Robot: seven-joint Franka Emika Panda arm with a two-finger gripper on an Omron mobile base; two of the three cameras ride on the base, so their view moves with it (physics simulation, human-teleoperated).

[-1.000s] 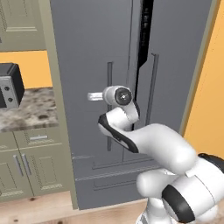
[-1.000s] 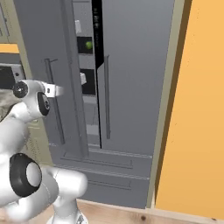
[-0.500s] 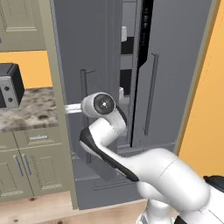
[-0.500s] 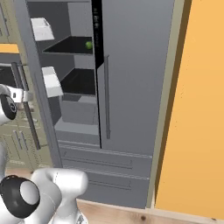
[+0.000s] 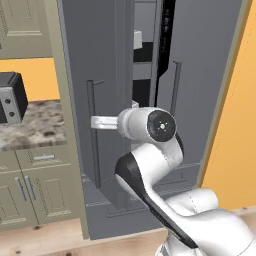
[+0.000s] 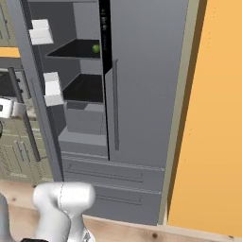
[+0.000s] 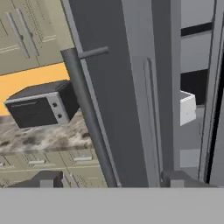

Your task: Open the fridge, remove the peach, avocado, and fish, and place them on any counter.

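Fridge (image 6: 142, 85) top and left door cut by frame edges; avocado (image 6: 96, 48) a tiny green dot on the far shelf; toaster oven (image 5: 10, 97) cut at left edge.

White glossy arm (image 5: 150, 165), dark joint bands, round black-capped joint.

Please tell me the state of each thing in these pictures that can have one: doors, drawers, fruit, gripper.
left fridge door: swung open
right fridge door: shut
lower drawers: shut
avocado: lying on the upper shelf, not taken out
gripper: open, one fingertip on each side of the door handle, not clamped on it
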